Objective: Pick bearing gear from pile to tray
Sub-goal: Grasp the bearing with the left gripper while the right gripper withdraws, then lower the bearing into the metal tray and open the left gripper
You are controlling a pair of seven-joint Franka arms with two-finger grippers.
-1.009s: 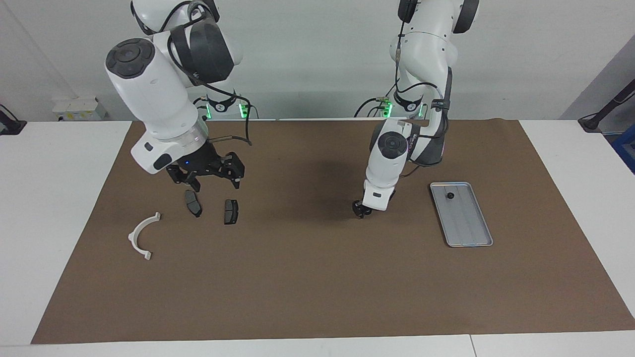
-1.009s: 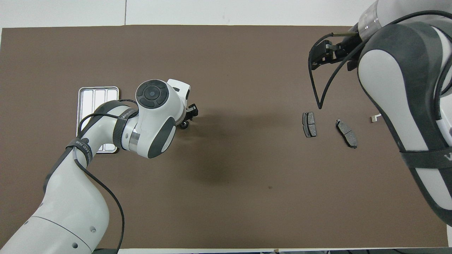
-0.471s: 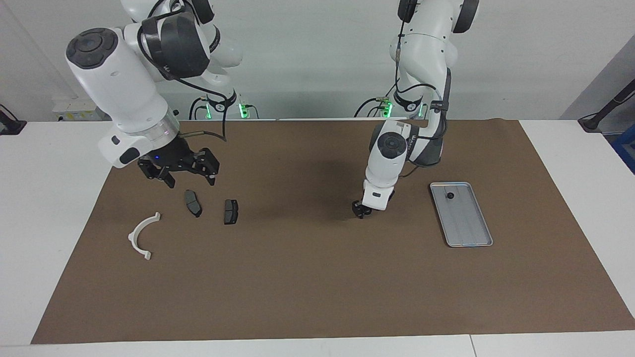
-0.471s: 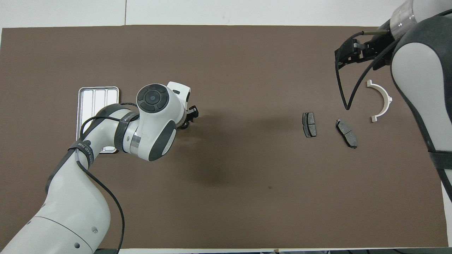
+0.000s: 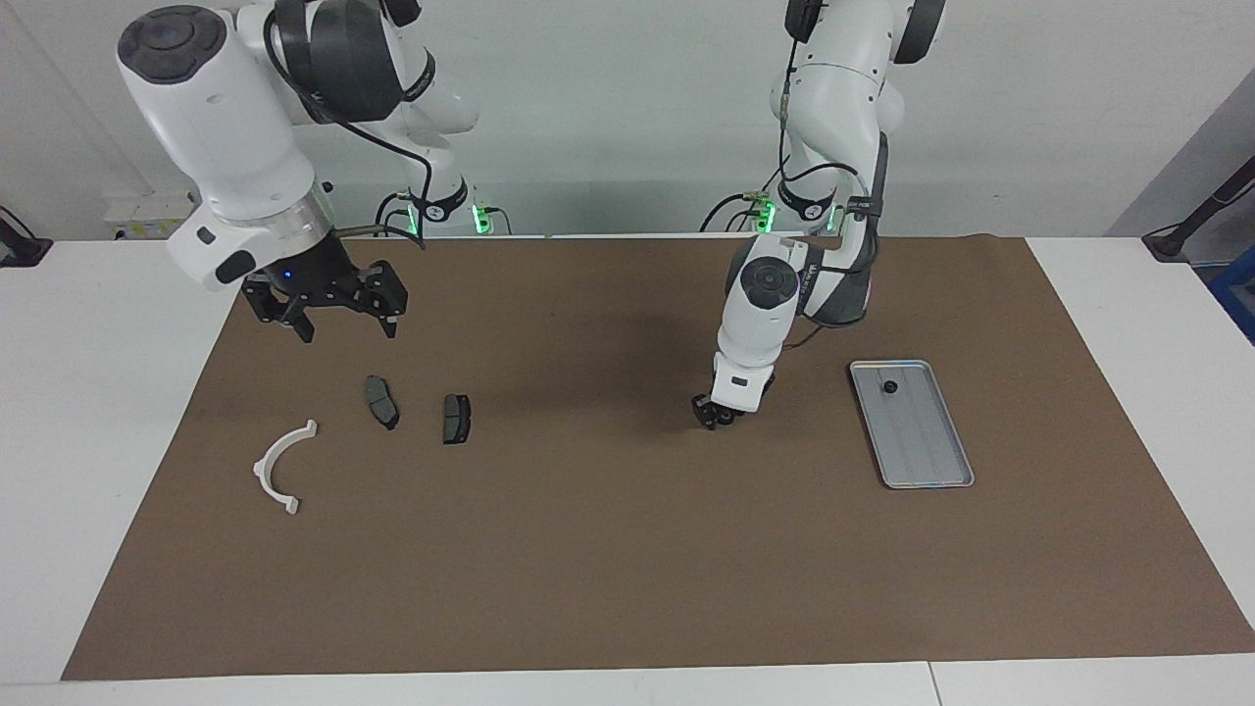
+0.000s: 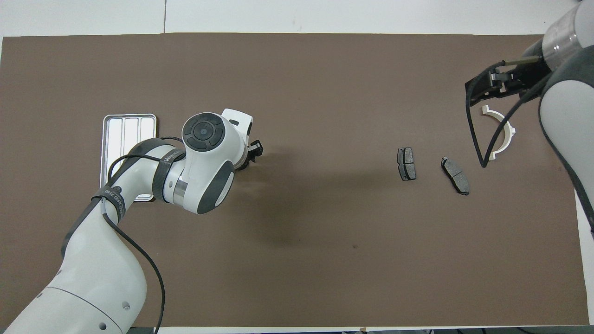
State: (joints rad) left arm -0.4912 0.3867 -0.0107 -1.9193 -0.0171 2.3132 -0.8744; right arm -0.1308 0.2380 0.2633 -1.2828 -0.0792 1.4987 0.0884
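Right gripper (image 5: 339, 331) higher, off brake pads (image 5: 381, 402).

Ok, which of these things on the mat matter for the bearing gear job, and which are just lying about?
Job:
- tray
- small black round piece lying in it
- left hand, low at the mat, between tray and pads

Lying about:
- two dark brake pads
- white half-ring bracket
- right hand, open, raised above the mat
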